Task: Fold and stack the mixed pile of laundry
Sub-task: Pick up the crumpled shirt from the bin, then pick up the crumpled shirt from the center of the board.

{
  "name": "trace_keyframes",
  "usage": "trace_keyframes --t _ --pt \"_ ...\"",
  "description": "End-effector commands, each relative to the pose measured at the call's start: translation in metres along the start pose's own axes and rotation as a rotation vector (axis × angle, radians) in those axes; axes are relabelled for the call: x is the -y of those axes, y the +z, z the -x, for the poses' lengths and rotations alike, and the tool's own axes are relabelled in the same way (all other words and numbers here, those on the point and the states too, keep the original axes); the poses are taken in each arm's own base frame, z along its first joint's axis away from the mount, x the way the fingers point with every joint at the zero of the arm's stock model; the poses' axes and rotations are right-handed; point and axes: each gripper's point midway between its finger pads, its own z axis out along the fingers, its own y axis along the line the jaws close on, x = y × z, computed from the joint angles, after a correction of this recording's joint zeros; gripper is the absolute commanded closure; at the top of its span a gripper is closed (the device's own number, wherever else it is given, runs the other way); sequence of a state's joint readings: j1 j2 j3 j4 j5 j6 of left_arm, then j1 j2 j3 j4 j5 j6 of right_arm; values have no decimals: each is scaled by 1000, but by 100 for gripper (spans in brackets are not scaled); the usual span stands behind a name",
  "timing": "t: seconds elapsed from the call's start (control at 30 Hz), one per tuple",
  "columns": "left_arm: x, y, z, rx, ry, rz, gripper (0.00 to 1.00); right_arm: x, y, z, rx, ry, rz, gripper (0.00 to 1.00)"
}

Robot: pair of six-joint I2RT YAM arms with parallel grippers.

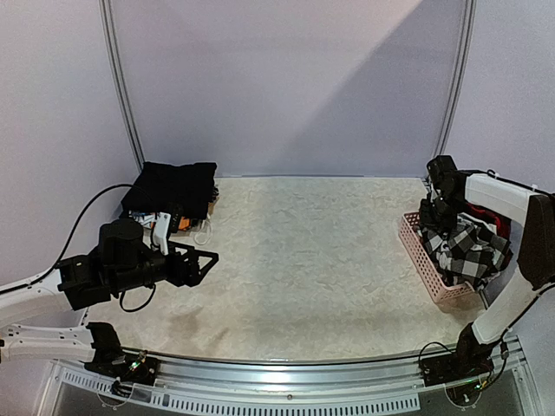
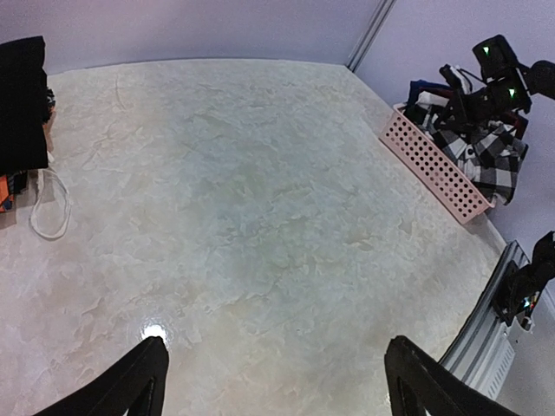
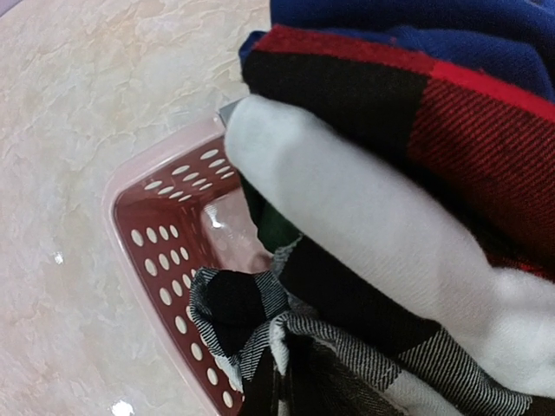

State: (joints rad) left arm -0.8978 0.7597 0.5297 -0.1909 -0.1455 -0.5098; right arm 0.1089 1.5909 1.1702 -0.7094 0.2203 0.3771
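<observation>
The cream, marble-patterned tabletop (image 1: pixel 303 251) lay bare across its middle, which looked like the working room you had left for folding. At its far left corner sat the large plain black garment (image 1: pixel 171 186), squared off flat. I judged that to be the start of the stack, parked where it would not crowd the folding space.

On the right edge stood the pink perforated plastic basket (image 1: pixel 427 260), and the rest of the mixed laundry pile (image 1: pixel 468 247) was heaped in it and spilling over the rim, so most of the task was not yet done.

Your right gripper (image 1: pixel 436 217) was nosed down into that heap with its jaws pressed together. Your left gripper (image 2: pixel 276 347) hung well above the near left of the table with its jaws spread wide and nothing between them, seemingly waiting to take a corner.

The overhead view gave you the layout: stack and basket well apart, one arm at each. Only the right wrist view showed the heap close up, with a black-and-white checked cloth (image 3: pixel 347 364) lowest, a plain white fold (image 3: pixel 347 208) across the middle and a red and black plaid and a plain blue cloth above. That cloth hid the fingers, so you could not tell which piece, if any, was pinched.

The left wrist view showed the thin white cord loop (image 2: pixel 48 208) beside the stack clearly.
</observation>
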Motion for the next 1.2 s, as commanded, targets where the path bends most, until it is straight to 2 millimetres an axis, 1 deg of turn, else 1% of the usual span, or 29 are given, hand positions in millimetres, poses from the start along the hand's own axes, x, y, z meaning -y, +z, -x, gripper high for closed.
trace_keyframes --t 0.0,0.07,0.1,0.2,0.23,0.27,0.43,0.5,0.57,0.6,0.67,0.7,0.73,0.77,0.8,0.83,0.87,0.93,0.97,1.0,1.03,1.07,1.1,1.13,1.17 --pt "4 3 -3 -2 4 -13 12 -6 -13 11 8 -3 39 100" --pt "4 3 -2 2 6 -13 12 -12 -30 16 31 -10 64 100" --pt "4 3 -1 3 5 -14 12 -16 -41 20 52 -21 69 100" --pt "5 4 -1 7 8 -16 11 -33 -83 30 133 -63 96 100" --pt "5 5 -1 8 8 -16 11 -41 -101 37 172 -73 113 100" --pt "5 5 -1 8 8 -17 11 -51 -121 39 210 -90 137 100" --pt "6 8 -1 6 12 -21 10 -85 -212 57 378 -143 236 100" --pt "6 9 0 10 14 -19 9 -100 -246 63 439 -170 284 100" --pt "7 10 0 11 15 -21 8 -120 -280 66 499 -210 355 100" --pt "7 11 1 12 14 -23 8 -134 -295 66 523 -240 391 100" --pt "8 14 1 13 16 -23 7 -157 -335 66 599 -302 457 100" --pt "8 15 1 14 19 -23 6 -167 -355 64 631 -326 487 100" --pt "9 16 2 14 23 -21 6 -180 -371 62 659 -361 505 100" --pt "9 18 2 11 25 -19 6 -194 -390 56 685 -394 537 100" --pt "9 20 2 8 28 -17 5 -204 -411 50 723 -425 562 100" --pt "10 20 3 6 28 -18 5 -223 -427 40 749 -468 589 100" --pt "10 21 3 5 30 -18 5 -233 -448 29 795 -515 607 100" --pt "9 19 5 10 33 -7 5 -260 -480 -1 874 -598 627 100" --pt "5 17 6 16 37 12 5 -275 -487 -19 915 -671 608 100" --pt "2 14 7 24 39 24 5 -287 -492 -41 933 -735 608 100" --pt "-1 10 8 31 39 39 5 -292 -492 -52 946 -782 586 100" --pt "-5 7 8 37 41 55 5 -296 -485 -59 933 -799 564 100" --pt "-8 3 9 41 42 68 5 -299 -473 -67 901 -819 548 100" --pt "-11 -1 9 46 41 82 5 -302 -458 -75 864 -816 533 100" --pt "-15 -5 9 53 38 94 5 -301 -444 -84 830 -819 531 100"
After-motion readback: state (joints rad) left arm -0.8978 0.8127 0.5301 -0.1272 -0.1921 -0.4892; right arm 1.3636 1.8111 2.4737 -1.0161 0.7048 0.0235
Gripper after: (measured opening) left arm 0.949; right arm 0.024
